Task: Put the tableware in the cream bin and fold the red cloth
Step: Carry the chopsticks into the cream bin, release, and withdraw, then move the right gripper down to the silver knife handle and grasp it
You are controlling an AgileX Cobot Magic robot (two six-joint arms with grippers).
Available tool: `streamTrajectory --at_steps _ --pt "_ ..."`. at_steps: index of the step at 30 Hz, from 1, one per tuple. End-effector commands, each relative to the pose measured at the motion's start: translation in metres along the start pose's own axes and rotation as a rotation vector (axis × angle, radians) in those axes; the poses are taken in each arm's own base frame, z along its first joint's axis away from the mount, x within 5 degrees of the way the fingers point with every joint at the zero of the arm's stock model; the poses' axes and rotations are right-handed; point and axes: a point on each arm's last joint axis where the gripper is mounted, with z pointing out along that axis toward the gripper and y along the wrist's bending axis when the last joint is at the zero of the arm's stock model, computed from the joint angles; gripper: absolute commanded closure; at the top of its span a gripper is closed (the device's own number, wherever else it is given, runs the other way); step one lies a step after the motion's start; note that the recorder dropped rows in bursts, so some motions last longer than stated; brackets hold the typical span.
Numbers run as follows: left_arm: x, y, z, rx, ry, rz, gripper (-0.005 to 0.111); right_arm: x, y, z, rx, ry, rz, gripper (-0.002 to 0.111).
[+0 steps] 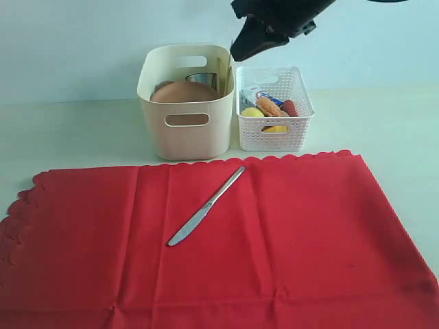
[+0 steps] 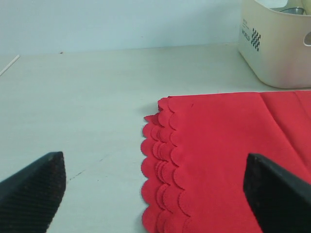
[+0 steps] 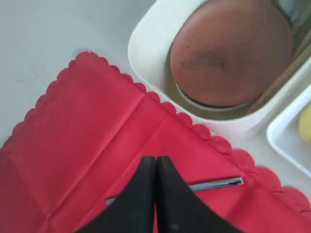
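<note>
Exterior view: the large bright red scalloped fabric cloth (image 1: 288, 247) lay spread on the pale table (image 1: 68, 137). The slim metal utensil (image 1: 206, 207) rested near its middle, handle toward 1 o'clock, blade toward 7. At 12 o'clock from the utensil stood the tall cream plastic bin (image 1: 185, 145), holding the round brown plate (image 1: 184, 92), the steel cup (image 1: 203, 79) and the wooden chopsticks (image 1: 223, 72). The white perforated basket (image 1: 274, 140) of food sat just beside the bin at 3 o'clock. The right gripper (image 1: 241, 52) hung above the bin's 3 o'clock rim, its fingers pressed together on nothing. The left gripper (image 2: 154, 156) gaped wide over the cloth's scalloped edge.
</note>
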Motion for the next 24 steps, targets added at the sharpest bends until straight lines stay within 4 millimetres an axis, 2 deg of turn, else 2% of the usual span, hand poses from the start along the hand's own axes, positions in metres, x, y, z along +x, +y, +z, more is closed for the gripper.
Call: streamTrajectory --at_steps 1,5,12,18,24 --pt "0.0 0.0 0.0 -0.003 -0.011 0.002 0.013 0.018 0.006 -0.006 0.021 0.005 -0.003 0.108" --pt "0.0 0.0 0.0 -0.003 -0.011 0.002 0.013 0.045 0.009 -0.007 0.046 0.029 -0.028 0.108" --pt "0.0 0.0 0.0 -0.003 -0.011 0.002 0.013 0.078 0.009 -0.007 0.138 0.001 -0.007 0.108" --pt "0.0 0.0 0.0 -0.003 -0.011 0.002 0.013 0.095 0.008 -0.002 0.115 0.084 -0.077 0.108" --pt "0.0 0.0 0.0 -0.003 -0.011 0.002 0.013 0.099 0.003 0.005 0.126 0.076 -0.094 0.108"
